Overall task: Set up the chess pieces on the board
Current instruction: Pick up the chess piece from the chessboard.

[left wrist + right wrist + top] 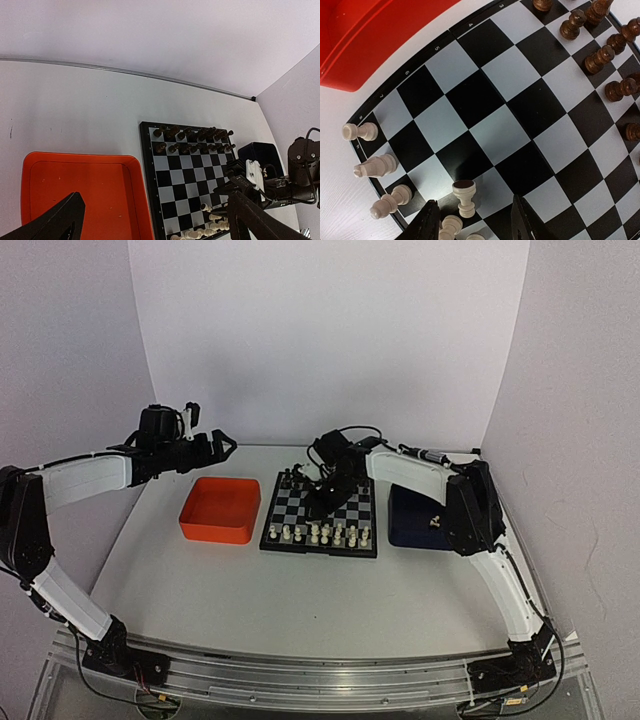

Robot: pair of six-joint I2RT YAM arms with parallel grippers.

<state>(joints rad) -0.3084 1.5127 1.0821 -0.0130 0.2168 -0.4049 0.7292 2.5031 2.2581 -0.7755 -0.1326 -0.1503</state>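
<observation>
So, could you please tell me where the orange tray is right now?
In the top view, the orange tray sits left of centre, right beside the board, with the dark blue tray on the board's right.

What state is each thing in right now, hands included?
left hand: open, empty, raised near orange tray
right hand: open, low over board, straddling white pawn
white pawn: lying on its side on board, untouched
white pieces: standing, near rows partly filled
dark pieces: standing in two far rows
orange tray: empty
dark blue tray: partly hidden behind right arm

Chess pieces [318, 534] on board [288, 508], tray [215, 533] leftward.
</observation>
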